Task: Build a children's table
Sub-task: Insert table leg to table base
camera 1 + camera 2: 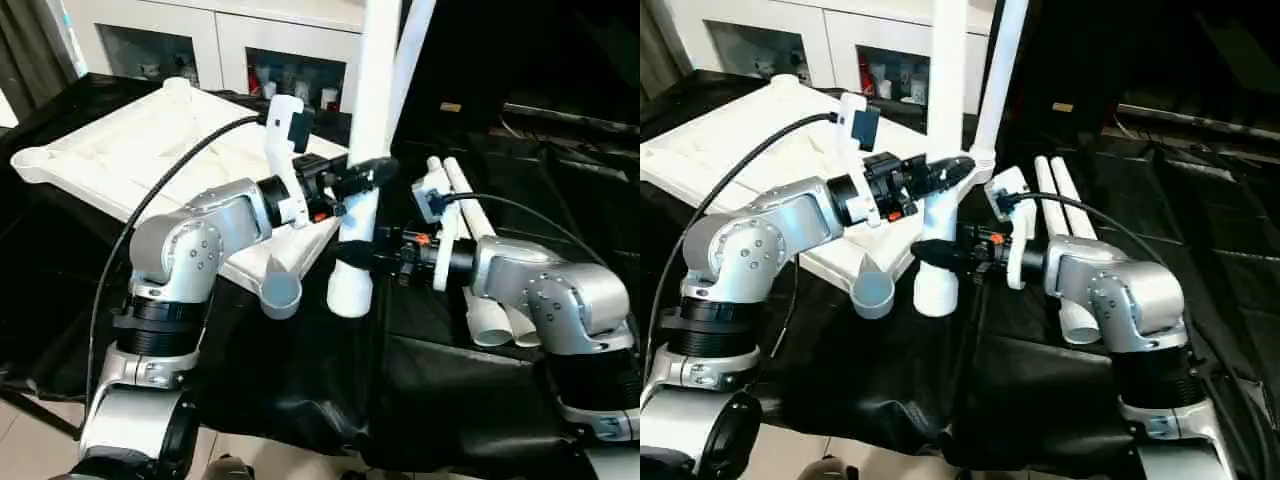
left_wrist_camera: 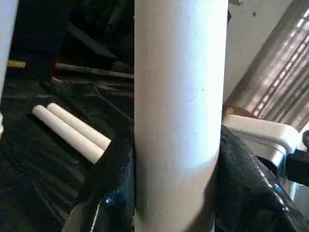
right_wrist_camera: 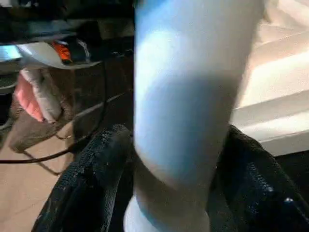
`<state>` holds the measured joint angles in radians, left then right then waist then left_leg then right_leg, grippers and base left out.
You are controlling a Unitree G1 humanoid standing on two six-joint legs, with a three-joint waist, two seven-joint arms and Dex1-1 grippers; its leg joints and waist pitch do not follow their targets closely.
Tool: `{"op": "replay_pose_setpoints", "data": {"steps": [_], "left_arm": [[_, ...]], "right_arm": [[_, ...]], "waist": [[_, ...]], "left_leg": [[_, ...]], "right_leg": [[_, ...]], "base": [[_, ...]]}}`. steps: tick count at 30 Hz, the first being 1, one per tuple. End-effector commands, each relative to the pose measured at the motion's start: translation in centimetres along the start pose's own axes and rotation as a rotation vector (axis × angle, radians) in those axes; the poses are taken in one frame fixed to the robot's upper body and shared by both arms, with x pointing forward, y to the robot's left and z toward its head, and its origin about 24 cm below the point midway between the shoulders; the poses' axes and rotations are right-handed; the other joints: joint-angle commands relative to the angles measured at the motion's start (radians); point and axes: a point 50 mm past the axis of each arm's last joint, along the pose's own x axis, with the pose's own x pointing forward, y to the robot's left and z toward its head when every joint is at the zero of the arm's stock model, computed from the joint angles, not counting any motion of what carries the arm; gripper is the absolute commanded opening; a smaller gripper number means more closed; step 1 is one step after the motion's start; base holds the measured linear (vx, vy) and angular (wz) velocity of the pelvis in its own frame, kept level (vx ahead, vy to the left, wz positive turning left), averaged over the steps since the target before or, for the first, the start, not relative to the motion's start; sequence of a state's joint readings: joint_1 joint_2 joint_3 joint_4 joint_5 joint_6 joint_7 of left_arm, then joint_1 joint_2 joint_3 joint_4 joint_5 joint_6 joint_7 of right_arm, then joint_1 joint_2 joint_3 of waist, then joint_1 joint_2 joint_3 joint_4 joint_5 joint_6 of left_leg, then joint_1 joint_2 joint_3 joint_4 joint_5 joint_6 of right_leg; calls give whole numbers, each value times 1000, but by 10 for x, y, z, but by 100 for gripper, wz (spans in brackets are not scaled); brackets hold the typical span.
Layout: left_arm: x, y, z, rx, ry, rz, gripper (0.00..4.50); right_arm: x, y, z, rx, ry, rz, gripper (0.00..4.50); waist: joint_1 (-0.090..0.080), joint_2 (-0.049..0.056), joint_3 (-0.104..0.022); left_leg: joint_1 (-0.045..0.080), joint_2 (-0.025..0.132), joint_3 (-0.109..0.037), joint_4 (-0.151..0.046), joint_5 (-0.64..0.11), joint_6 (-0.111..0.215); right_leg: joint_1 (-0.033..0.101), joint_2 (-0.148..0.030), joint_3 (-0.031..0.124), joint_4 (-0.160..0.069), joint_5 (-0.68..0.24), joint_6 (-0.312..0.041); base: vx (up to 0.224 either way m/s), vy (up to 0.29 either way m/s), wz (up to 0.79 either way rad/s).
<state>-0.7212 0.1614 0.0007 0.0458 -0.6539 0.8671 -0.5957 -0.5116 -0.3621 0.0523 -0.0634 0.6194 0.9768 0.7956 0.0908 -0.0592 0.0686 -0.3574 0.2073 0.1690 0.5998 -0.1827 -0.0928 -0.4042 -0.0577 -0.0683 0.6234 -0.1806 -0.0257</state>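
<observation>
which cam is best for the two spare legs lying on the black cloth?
Left eye view: the two spare legs lie side by side, partly hidden by the right arm. Right eye view shows them more hidden by the right arm. Left wrist view catches their ends behind the held leg.

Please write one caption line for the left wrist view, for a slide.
Left tool closed around an upright white leg, with two more legs lying side by side on the black cloth.

Table top lies underside up at left; upright leg stands just beside its near corner; two loose legs lie right.
</observation>
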Motion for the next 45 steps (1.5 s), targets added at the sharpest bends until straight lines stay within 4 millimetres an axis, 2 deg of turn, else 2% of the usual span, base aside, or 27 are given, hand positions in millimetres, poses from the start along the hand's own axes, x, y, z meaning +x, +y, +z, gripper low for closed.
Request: {"op": "replay_pose_setpoints", "data": {"steps": [1, 12, 32, 37, 40, 42, 45], "left_arm": [[5, -8, 9, 32, -8, -44, 186], [8, -12, 13, 27, -19, -77, 186], [5, -10, 10, 34, 10, -85, 185], [5, -10, 10, 33, 13, -92, 185], [5, -10, 10, 32, 15, -95, 185], [5, -11, 10, 32, 15, -97, 185], [5, -11, 10, 31, 15, -98, 185]], "right_arm": [[-2, -1, -2, 13, 23, 4, 295], [0, -2, -12, 34, 68, 6, 295], [-1, -4, -10, 41, 50, 0, 295], [0, -5, -10, 42, 47, -3, 241], [0, -5, -10, 42, 44, -4, 232], [0, -5, -9, 42, 43, -5, 203], [0, -5, -10, 41, 43, -6, 199]], "waist": [[4, 4, -78], [5, 4, -79], [5, 7, -79], [6, 8, -80], [5, 8, -79], [6, 8, -80], [5, 8, -80]], "left_leg": [[0, 15, 0, -60, -97, -9], [0, 15, 0, -59, -96, -10], [0, 15, 0, -60, -102, -14], [0, 15, 0, -60, -98, -13], [0, 15, -1, -60, -100, -14], [0, 15, 0, -60, -99, -15], [0, 15, -1, -60, -98, -15]], "right_leg": [[66, -68, 49, -74, -184, -139], [66, -68, 49, -74, -179, -141], [67, -68, 48, -74, -184, -142], [67, -68, 49, -73, -172, -146], [66, -67, 48, -73, -168, -149], [67, -68, 49, -72, -170, -149], [67, -68, 49, -71, -164, -150]], "base": [[0, 0, 0], [0, 0, 0], [0, 0, 0], [0, 0, 0], [0, 0, 0], [0, 0, 0], [0, 0, 0]]}}
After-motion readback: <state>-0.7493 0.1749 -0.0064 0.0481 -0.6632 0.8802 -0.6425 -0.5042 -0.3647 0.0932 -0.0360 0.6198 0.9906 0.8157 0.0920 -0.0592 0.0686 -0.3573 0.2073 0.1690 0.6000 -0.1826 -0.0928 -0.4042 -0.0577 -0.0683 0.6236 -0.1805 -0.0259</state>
